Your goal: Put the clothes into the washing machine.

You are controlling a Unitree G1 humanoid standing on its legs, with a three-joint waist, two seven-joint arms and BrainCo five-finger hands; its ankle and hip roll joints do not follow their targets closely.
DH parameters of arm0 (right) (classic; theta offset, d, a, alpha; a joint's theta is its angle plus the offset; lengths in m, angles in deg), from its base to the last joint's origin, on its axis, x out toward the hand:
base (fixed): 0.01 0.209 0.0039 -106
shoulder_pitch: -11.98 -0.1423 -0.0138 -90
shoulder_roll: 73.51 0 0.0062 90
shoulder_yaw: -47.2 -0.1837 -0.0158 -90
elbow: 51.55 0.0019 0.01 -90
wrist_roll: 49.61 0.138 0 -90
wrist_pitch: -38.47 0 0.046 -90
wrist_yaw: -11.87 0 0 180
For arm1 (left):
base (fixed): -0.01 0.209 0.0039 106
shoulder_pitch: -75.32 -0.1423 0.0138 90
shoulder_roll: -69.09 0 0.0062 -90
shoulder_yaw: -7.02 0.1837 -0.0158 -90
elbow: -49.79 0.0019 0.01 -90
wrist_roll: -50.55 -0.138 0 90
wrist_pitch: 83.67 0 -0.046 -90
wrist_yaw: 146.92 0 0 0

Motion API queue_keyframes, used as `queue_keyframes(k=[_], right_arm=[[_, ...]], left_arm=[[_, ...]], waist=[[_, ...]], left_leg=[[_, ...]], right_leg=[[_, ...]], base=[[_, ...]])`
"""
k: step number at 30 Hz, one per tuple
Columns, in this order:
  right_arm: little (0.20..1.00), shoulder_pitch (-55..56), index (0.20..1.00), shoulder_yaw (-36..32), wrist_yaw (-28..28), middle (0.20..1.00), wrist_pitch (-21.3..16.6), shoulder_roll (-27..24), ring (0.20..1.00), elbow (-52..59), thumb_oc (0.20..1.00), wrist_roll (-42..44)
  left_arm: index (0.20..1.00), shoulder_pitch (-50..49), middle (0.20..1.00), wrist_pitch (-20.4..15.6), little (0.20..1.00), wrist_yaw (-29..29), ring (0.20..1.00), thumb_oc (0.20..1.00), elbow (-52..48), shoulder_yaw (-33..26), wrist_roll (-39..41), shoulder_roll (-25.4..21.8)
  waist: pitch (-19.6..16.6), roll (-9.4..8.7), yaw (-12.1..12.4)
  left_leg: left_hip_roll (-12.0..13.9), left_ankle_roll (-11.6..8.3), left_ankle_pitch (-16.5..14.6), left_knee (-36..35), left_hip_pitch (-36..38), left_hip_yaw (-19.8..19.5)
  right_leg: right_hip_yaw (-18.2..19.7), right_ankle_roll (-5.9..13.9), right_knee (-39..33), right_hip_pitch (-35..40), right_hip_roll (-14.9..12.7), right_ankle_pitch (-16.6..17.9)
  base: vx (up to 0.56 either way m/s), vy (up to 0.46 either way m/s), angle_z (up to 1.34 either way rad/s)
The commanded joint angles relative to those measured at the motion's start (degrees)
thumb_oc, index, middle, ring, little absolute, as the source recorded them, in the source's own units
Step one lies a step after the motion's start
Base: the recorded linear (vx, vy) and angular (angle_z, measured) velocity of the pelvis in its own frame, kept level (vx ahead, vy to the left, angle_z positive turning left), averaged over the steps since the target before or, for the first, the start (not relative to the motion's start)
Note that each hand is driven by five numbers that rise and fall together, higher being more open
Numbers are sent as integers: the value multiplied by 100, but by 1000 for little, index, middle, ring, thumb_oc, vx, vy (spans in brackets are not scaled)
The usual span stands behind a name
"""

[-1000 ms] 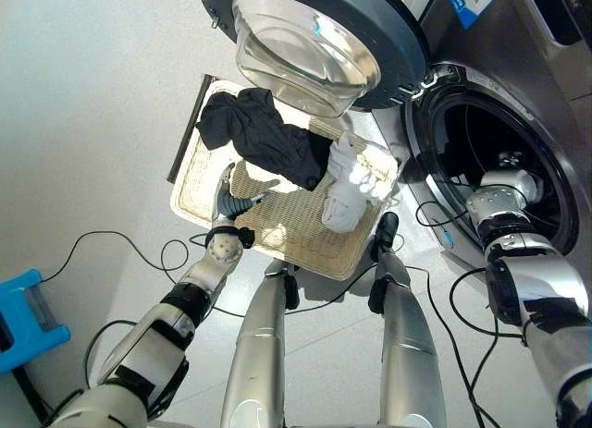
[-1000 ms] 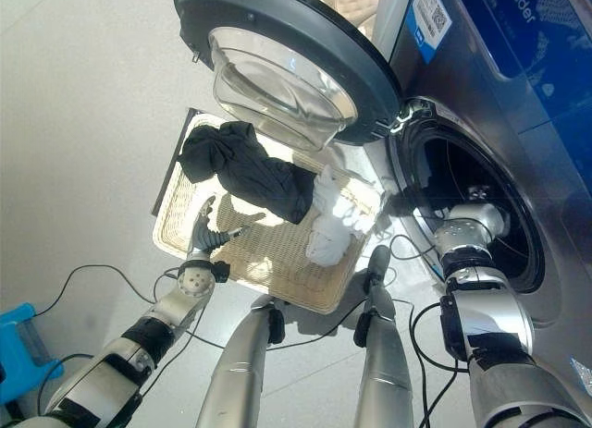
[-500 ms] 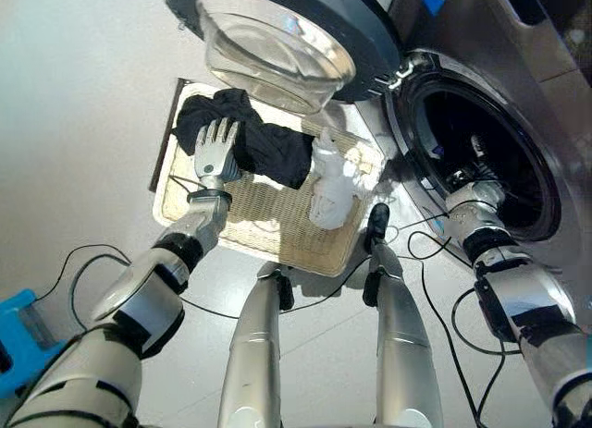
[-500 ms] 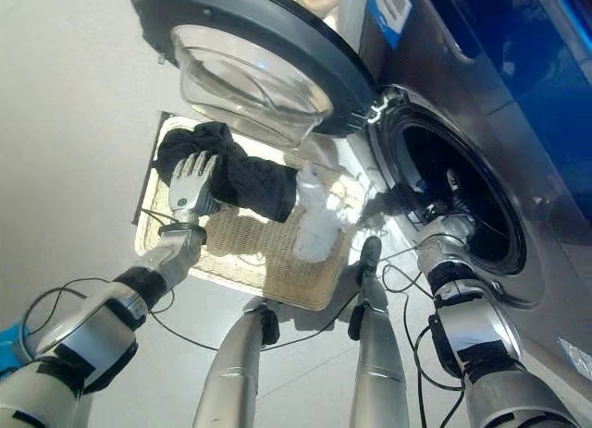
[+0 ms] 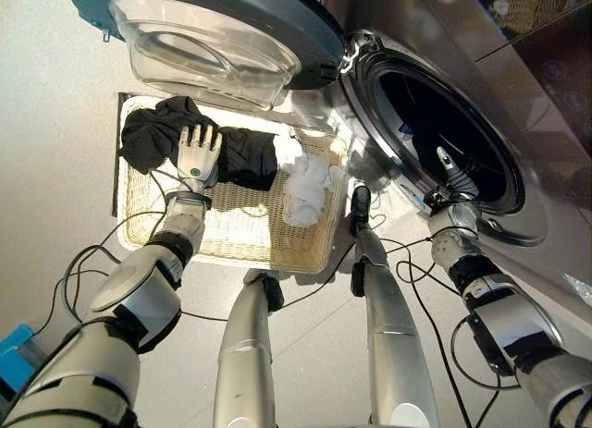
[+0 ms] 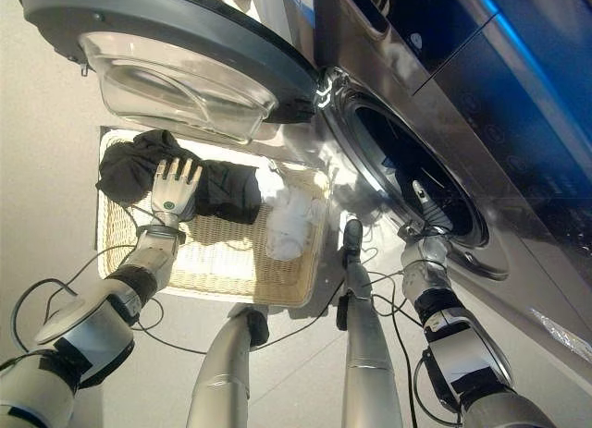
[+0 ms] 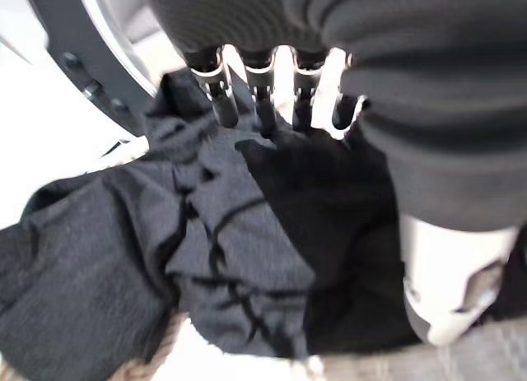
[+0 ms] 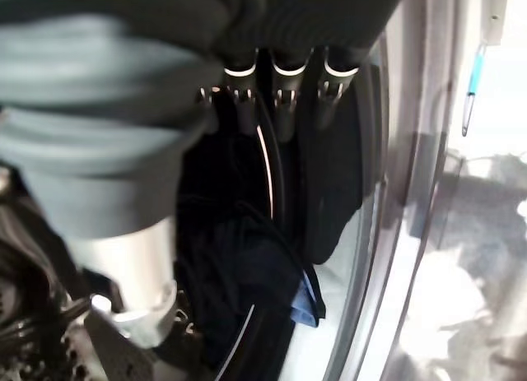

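- My left hand lies with fingers spread on the black garment in the basket.
- My right hand, fingers straight, sits at the washer opening.
- White cloth lies beside the black one.

I see the pale floor, a flat woven basket lying on it at the left, the big washing machine standing to the right
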Motion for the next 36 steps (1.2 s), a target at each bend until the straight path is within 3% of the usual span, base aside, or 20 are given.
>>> queue_keyframes(k=[1,11,17,18,25,28,32,35,36], right_arm=[[1000,32,1000,89,-211,1000,-375,-161,1000,289,1000,334],[1000,203,1000,175,-365,1000,-808,-70,1000,1498,1000,529],[1000,256,1000,215,-424,1000,-983,-39,1000,1889,1000,537],[1000,268,1000,225,-376,1000,-1027,-22,1000,2039,1000,481],[1000,320,1000,204,-219,1000,-1035,66,1000,2447,1000,227],[1000,365,1000,188,-265,1000,-1063,70,1000,2523,1000,255],[1000,522,1000,132,-111,1000,-1077,111,1000,2694,1000,-179],[1000,675,1000,117,-99,1000,-1030,122,1000,2861,1000,-450],[1000,753,1000,114,-210,1000,-968,140,1000,2940,1000,-710]], left_arm=[[1000,221,1000,276,1000,-213,1000,1000,356,-14,-206,-252],[1000,533,1000,777,1000,-1395,1000,1000,648,156,42,-280],[1000,637,1000,897,1000,-2019,1000,1000,794,209,190,-269],[200,680,200,840,200,-2347,200,200,804,236,175,-271],[200,808,200,737,200,-2594,200,200,720,274,363,-317],[200,811,200,547,200,-2154,200,200,626,241,508,-399],[200,721,200,34,200,-1118,200,200,393,-19,1170,-494],[200,614,200,-458,200,-645,200,200,177,-435,1844,-582],[200,506,200,-969,200,-419,200,200,57,-771,2243,-604]], waist=[[-128,17,127],[-128,-162,57],[-128,-242,24],[-128,-261,16],[-128,-303,12],[-128,-299,34],[-128,-269,69],[-128,-256,97],[-128,-254,114]], left_leg=[[-231,-471,569,-726,-13,250],[-210,-517,691,-798,-284,198],[-202,-531,718,-769,-408,163],[-195,-529,724,-766,-427,153],[-167,-517,714,-735,-419,123],[-172,-518,717,-767,-317,118],[-185,-520,701,-780,-168,94],[-182,-506,687,-783,-62,87],[-187,-495,680,-794,5,87]], right_leg=[[-534,599,605,-25,102,-601],[-517,604,524,-243,146,-491],[-501,593,516,-341,152,-441],[-489,594,525,-364,157,-432],[-497,614,583,-350,143,-446],[-532,614,565,-239,125,-449],[-534,608,609,-113,103,-498],[-543,609,659,-27,89,-549],[-556,607,680,34,82,-581]], base=[[0,0,0],[0,0,0],[-2,-6,2],[0,0,0],[-8,-22,4],[0,0,0],[-2,2,-1],[-2,5,4],[3,4,3]])
